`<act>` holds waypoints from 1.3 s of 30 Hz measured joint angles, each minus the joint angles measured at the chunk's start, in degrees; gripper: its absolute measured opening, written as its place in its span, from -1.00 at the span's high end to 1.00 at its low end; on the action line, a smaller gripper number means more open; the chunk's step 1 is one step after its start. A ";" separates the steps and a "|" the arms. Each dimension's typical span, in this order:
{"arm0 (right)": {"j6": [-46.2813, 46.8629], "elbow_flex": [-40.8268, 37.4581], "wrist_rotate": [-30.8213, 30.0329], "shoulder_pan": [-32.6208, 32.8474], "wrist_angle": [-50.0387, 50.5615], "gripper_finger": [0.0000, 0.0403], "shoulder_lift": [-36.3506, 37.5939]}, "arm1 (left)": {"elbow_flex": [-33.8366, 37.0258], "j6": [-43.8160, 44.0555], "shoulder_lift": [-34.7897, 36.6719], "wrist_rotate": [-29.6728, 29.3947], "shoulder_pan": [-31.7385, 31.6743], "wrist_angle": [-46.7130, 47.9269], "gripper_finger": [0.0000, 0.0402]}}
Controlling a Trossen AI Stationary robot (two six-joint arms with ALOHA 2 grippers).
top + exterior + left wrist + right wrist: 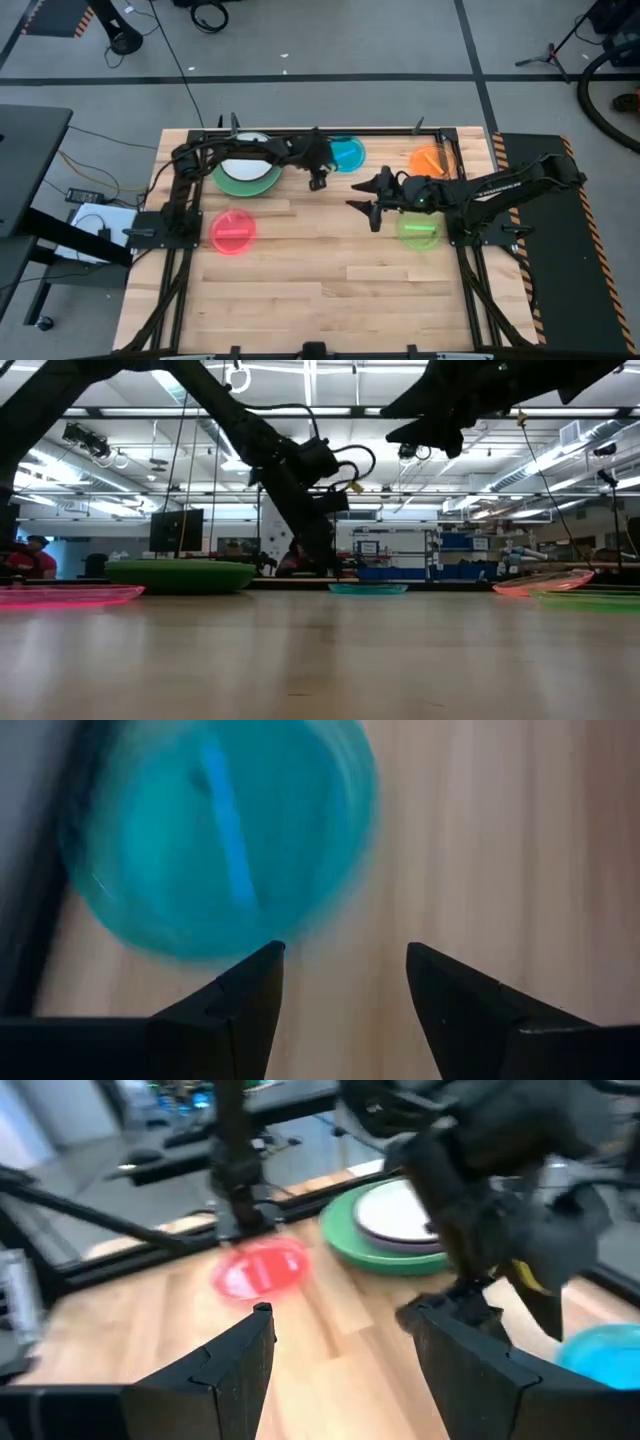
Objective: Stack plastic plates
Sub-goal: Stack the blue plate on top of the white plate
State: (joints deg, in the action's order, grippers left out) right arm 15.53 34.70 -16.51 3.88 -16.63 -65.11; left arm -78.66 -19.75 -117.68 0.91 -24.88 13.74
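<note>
Translucent blue plate (215,835) on pale wooden table (480,840), blurred, with a lighter streak across its middle. Left gripper (345,982) just short of plate's near edge, two dark fingers (245,995) spread, bare wood in the gap. Dark band along one side beyond plate.

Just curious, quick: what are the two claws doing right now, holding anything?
Left gripper: open, empty, beside the blue plate.
Right gripper: open, empty, above the table.
</note>
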 joint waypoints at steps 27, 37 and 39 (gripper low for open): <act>-33.22 5.41 2.12 -20.69 20.38 -0.20 -22.82 | 2.42 5.62 15.77 -0.74 6.15 17.29 -0.08; -45.72 17.00 3.07 -28.59 18.95 -0.13 -37.30 | 27.94 11.88 42.70 -0.85 11.72 10.66 -0.08; -46.20 19.60 5.17 -29.53 20.20 -0.10 -38.46 | 32.65 13.63 47.03 -0.97 12.30 7.85 -0.08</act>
State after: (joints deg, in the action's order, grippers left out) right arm -30.68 54.30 -11.34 -25.65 3.57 -103.57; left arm -46.01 -6.12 -70.65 -0.06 -12.59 21.59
